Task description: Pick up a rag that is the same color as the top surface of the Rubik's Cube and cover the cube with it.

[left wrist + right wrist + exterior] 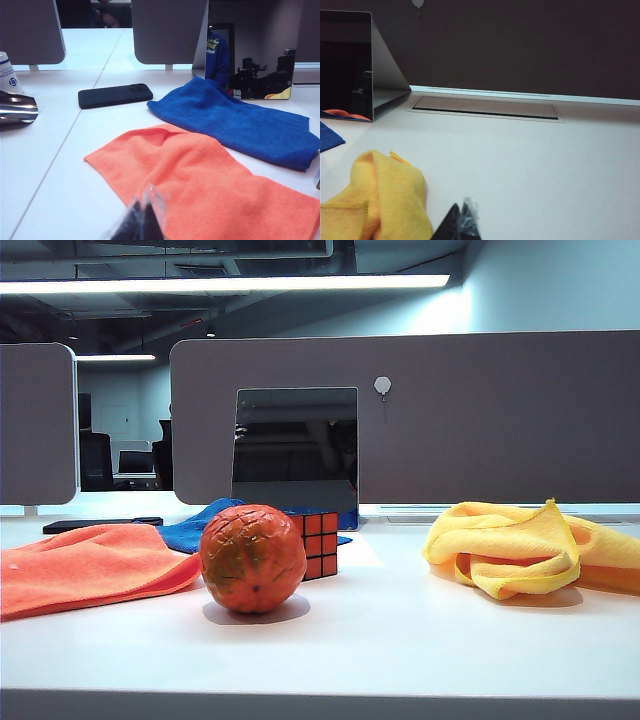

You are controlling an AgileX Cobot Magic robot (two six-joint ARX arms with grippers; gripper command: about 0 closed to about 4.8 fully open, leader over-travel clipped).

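Lying limp behind the cube (319,544), soft light rag (235,120) needs an edge pinch; left gripper (141,220) closed, right gripper (462,222) jaws look closed, both empty.

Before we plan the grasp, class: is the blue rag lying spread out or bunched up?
Mostly spread. In the left wrist view the blue rag lies flat on the table, wrinkled slightly, beside the orange cloth.
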